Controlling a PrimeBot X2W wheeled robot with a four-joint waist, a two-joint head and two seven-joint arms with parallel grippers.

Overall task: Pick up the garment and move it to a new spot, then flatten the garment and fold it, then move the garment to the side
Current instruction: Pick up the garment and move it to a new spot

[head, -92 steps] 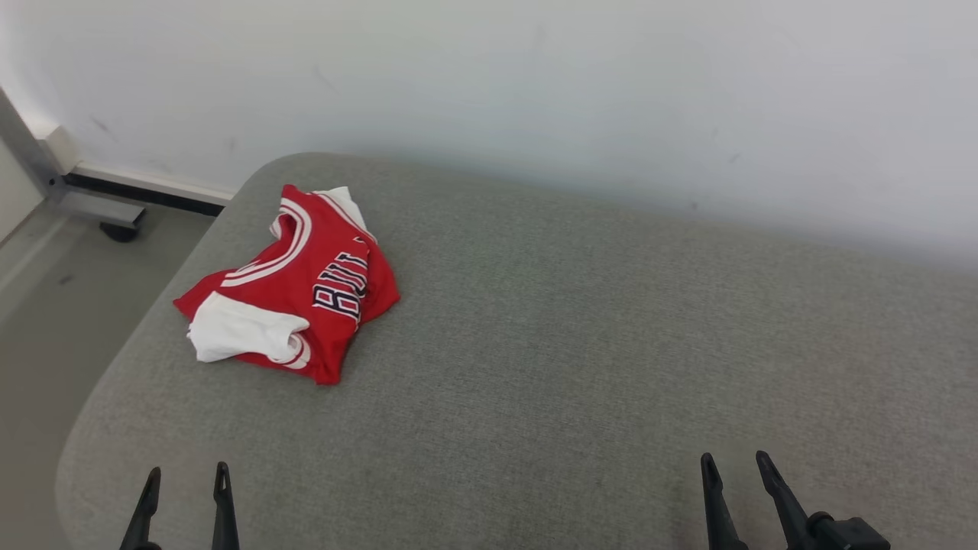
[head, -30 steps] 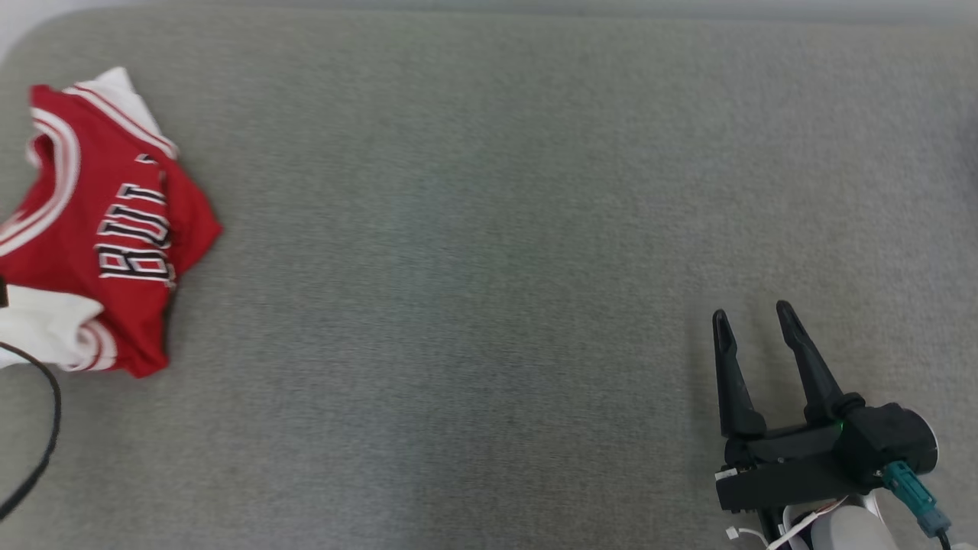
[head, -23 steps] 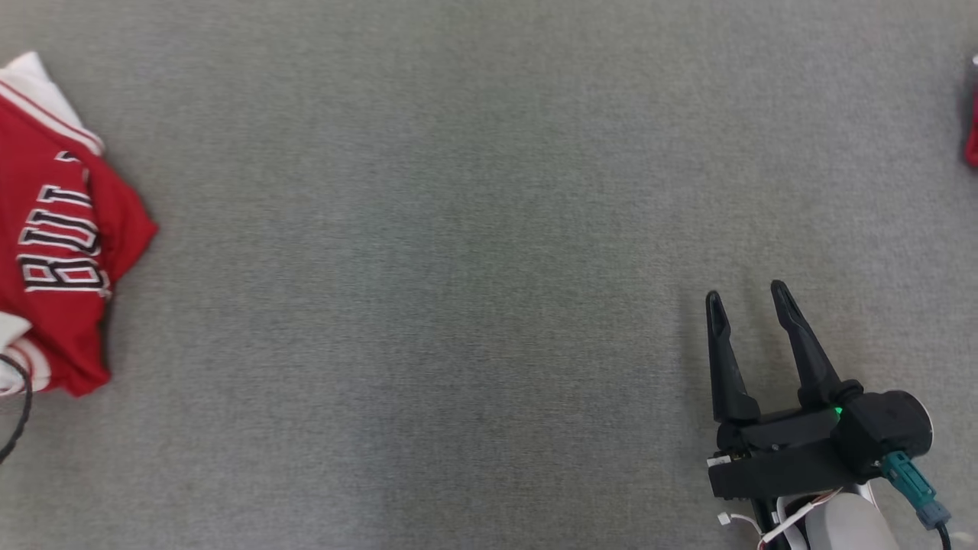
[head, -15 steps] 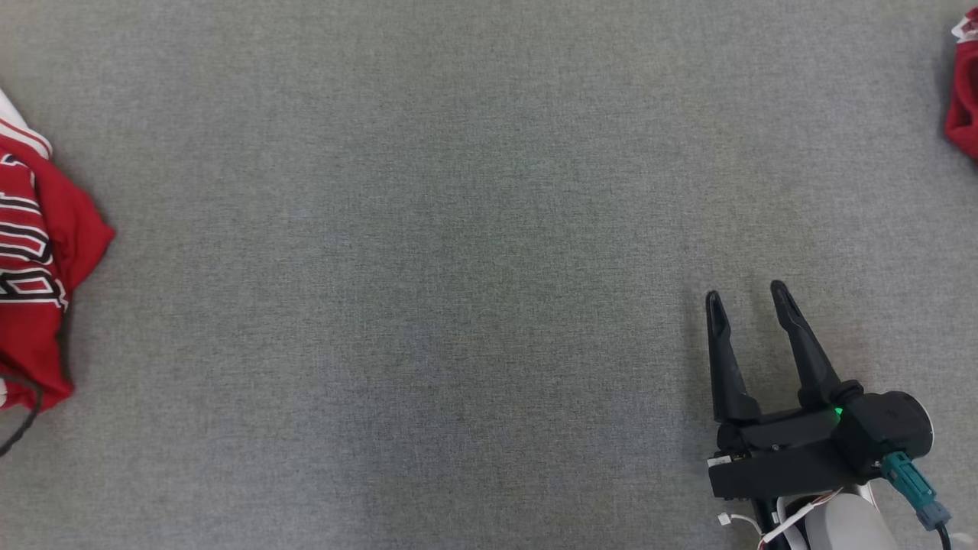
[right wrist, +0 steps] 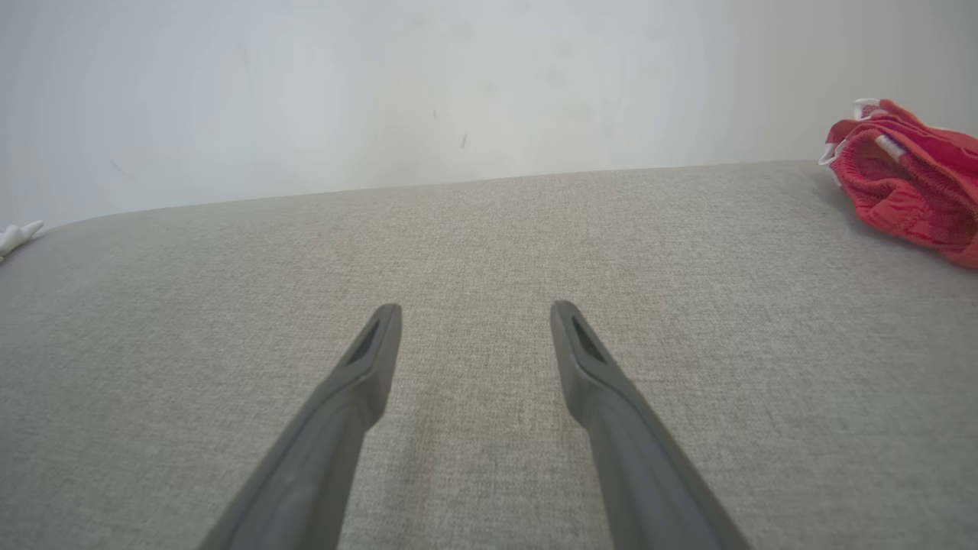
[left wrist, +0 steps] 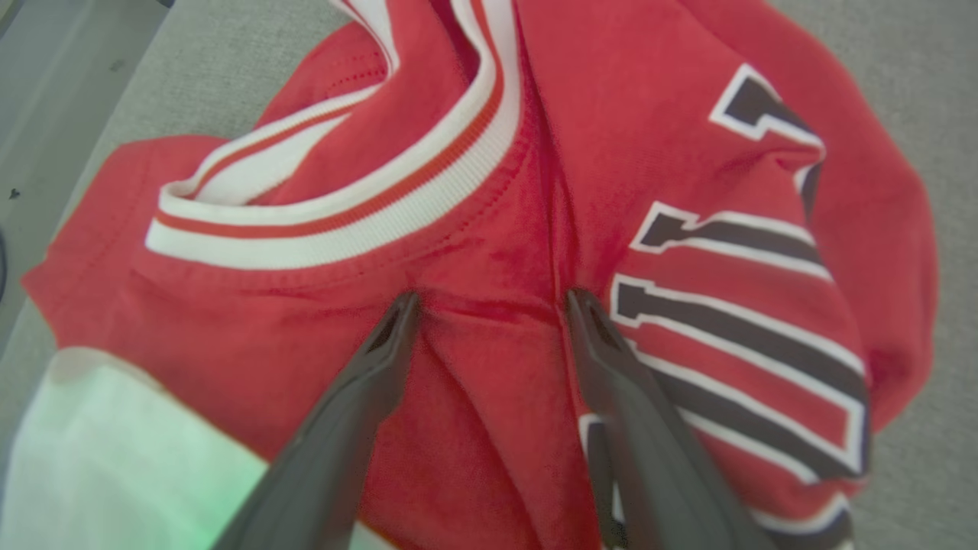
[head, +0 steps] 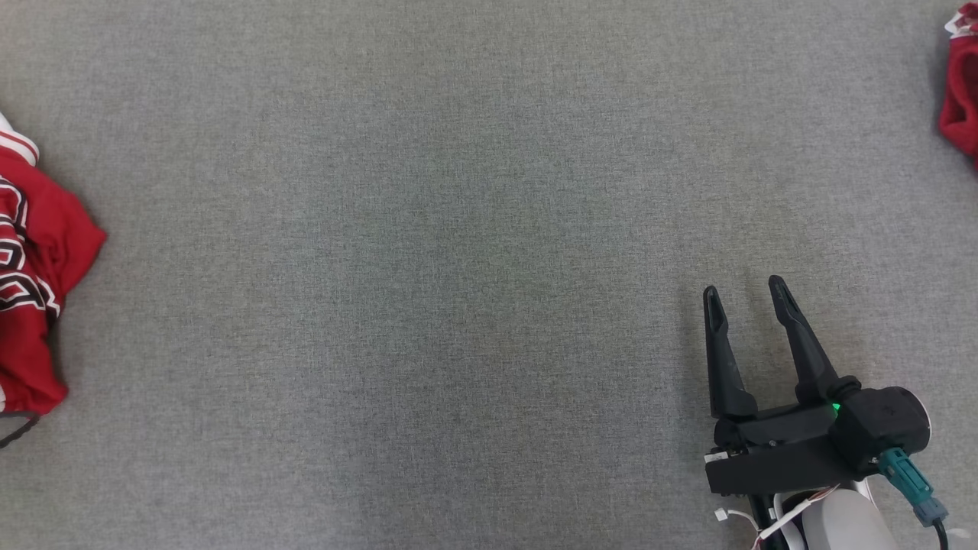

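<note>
L gripper (left wrist: 493, 298) over crumpled red jersey (left wrist: 489, 191) w/ white trim, black lettering; jaws spread wide.
Jersey at left edge of head view on grey fabric surface (head: 428, 267); R gripper (head: 743, 286) lower right, jaws apart, empty; other red cloth (head: 959, 99) upper right.

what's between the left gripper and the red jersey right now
Nothing visible. In the left wrist view the open left gripper is right at the red jersey, its jaws standing either side of a crease in the cloth, with only the jersey's own fabric ahead of them.
</note>
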